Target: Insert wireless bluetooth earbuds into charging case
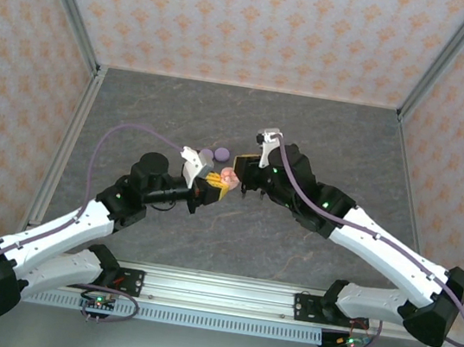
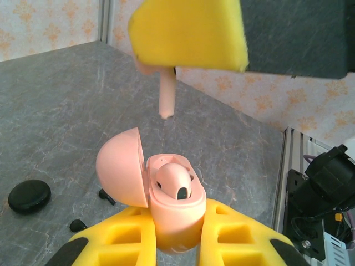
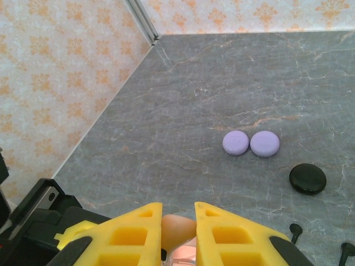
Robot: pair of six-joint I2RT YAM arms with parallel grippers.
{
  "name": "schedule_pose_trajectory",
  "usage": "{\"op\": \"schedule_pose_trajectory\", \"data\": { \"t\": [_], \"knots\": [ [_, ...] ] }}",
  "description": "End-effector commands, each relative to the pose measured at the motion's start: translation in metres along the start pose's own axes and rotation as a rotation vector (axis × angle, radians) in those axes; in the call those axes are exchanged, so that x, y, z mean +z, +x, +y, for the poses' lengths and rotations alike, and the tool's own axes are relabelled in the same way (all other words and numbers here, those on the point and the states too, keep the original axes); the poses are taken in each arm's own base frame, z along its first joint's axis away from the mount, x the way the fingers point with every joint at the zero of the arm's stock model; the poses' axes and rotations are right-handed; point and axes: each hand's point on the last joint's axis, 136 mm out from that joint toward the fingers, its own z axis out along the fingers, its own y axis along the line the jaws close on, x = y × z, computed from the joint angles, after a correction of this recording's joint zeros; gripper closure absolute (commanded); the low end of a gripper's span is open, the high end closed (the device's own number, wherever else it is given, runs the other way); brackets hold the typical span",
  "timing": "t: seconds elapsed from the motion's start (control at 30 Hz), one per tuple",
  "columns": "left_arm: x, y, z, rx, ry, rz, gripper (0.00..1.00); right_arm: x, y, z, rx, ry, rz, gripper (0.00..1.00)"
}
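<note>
1. We are looking at the left gripper (image 2: pixel 177 221). Its yellow fingers are pressing together on the body of a pink charging case (image 2: pixel 176 213) and holding it upright above the table (image 2: pixel 55 111).
2. The case's lid (image 2: pixel 119 166) is standing open, hinged off to one side. A seated earbud (image 2: pixel 178 185) is filling one socket. The space next to it looks free, though we cannot see it fully.
3. The right gripper (image 3: pixel 178 213) is pinching a held earbud (image 2: pixel 166 97) by its head. The stem is hanging straight down, long axis upright, above the case's open mouth and apart from it.
4. We are judging the coming move as a short descent by the right arm, stem first, into the free socket.
5. The raised lid is standing just beside that path, so drifting towards it risks a knock. The other sides are offering open room.
6. Lying well apart on the table are two lilac cases (image 3: pixel 236 142) side by side, a black case (image 3: pixel 308 179) and loose black earbuds (image 3: pixel 294 230).
</note>
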Motion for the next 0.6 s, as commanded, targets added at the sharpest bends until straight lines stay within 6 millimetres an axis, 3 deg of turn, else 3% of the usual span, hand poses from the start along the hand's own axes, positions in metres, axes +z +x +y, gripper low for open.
{"op": "schedule_pose_trajectory", "data": {
  "t": [0.0, 0.57],
  "knots": [
    [-0.002, -0.025, -0.006, 0.032, 0.007, -0.069, 1.0, 0.006, 0.002, 0.001, 0.0, 0.0, 0.001, 0.83],
    [-0.002, -0.027, -0.003, 0.031, -0.015, -0.079, 1.0, 0.009, 0.021, 0.0, 0.038, -0.02, 0.051, 0.83]
  ]
}}
